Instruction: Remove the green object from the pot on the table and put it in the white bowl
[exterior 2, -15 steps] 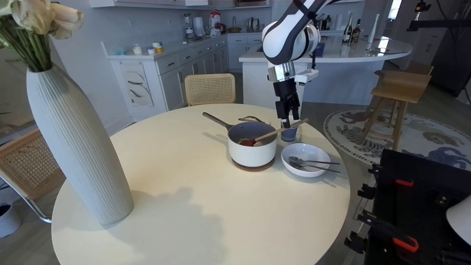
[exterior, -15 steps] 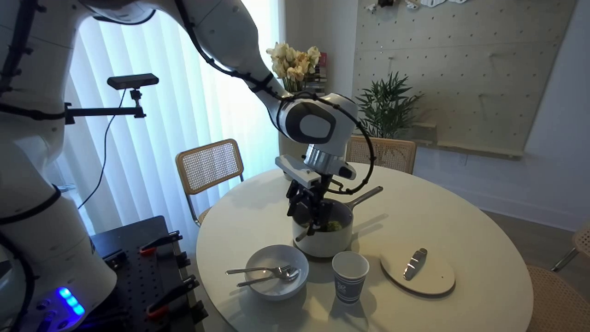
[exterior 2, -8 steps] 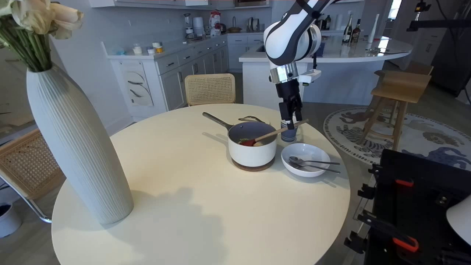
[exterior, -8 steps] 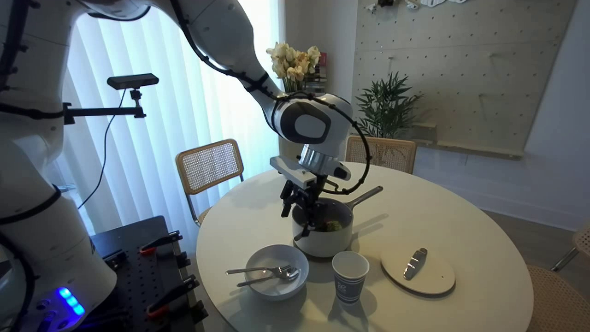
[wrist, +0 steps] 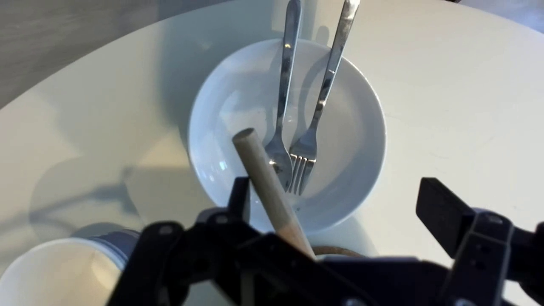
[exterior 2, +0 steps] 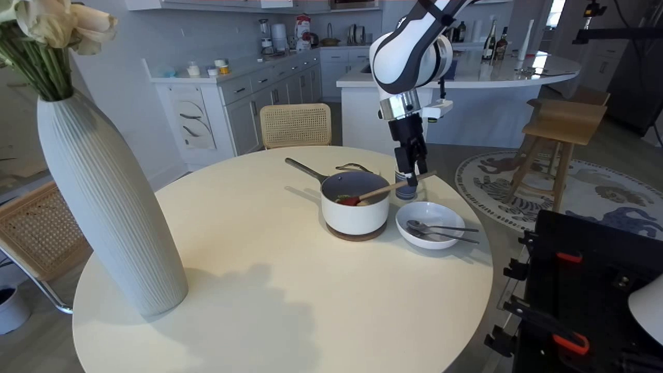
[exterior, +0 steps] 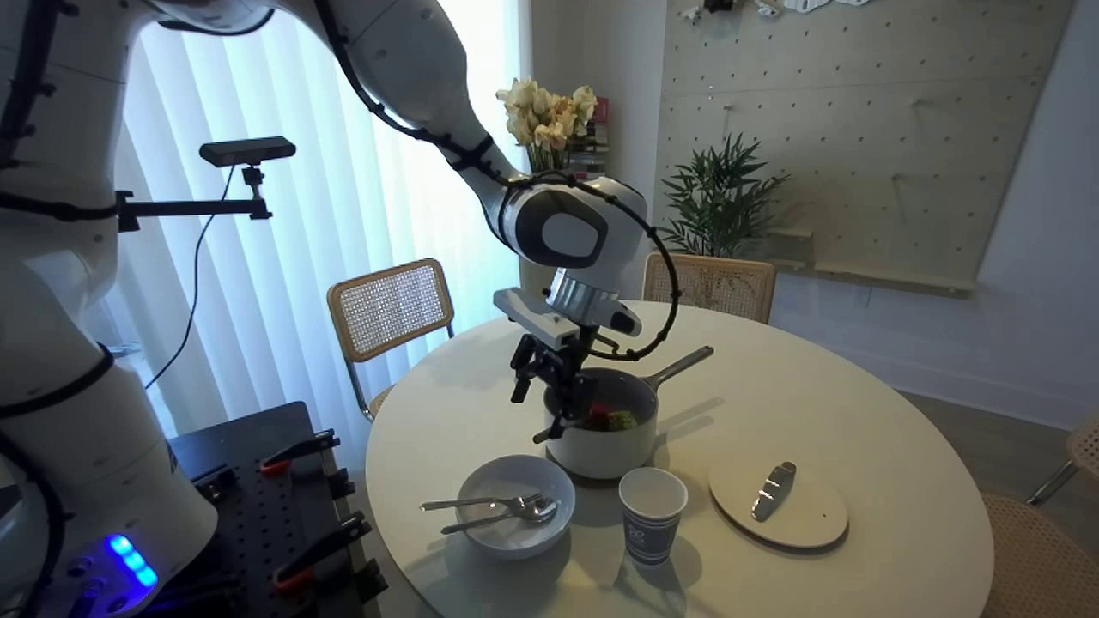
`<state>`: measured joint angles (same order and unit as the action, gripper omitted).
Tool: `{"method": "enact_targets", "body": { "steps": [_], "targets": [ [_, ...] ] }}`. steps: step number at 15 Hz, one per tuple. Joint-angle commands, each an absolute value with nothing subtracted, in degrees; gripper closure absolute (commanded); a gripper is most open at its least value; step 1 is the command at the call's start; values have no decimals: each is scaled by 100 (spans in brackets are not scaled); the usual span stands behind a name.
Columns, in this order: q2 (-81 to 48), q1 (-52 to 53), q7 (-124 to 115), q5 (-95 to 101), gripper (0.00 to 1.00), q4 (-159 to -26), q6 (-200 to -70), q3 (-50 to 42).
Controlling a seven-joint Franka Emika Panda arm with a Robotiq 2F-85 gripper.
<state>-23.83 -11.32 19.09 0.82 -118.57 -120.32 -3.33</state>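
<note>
in an exterior view, the green lump (exterior: pixel 622 421) lies in the pot (exterior: pixel 606 453); i would come above, then descend straight. in an exterior view, a wooden handle (exterior 2: pixel 383 189) crosses the pot's rim and may obstruct. in the wrist view, the gripper (wrist: pixel 335 187) is spread wide, gripping nothing; the handle shows between its jaws. fork (wrist: pixel 324 89) and spoon (wrist: pixel 285 76) occupy the bowl (wrist: pixel 350 136).

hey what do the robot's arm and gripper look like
The arm is white, with smooth rounded segments and dark grey trim. A black cable runs along it and loops out. A silver metal collar leads to the gripper, which is black, with two blocky jointed fingers. Three blue lights glow on the white base.
</note>
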Motion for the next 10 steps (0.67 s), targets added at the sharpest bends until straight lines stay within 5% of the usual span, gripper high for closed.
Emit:
{"method": "enact_targets", "body": {
  "steps": [1,10],
  "targets": [
    [-2189,-1074,1978,3,0,-12024,-11922,-257],
    [-2215,-977,1970,-677,0,-11965,-11639,96]
  ]
}}
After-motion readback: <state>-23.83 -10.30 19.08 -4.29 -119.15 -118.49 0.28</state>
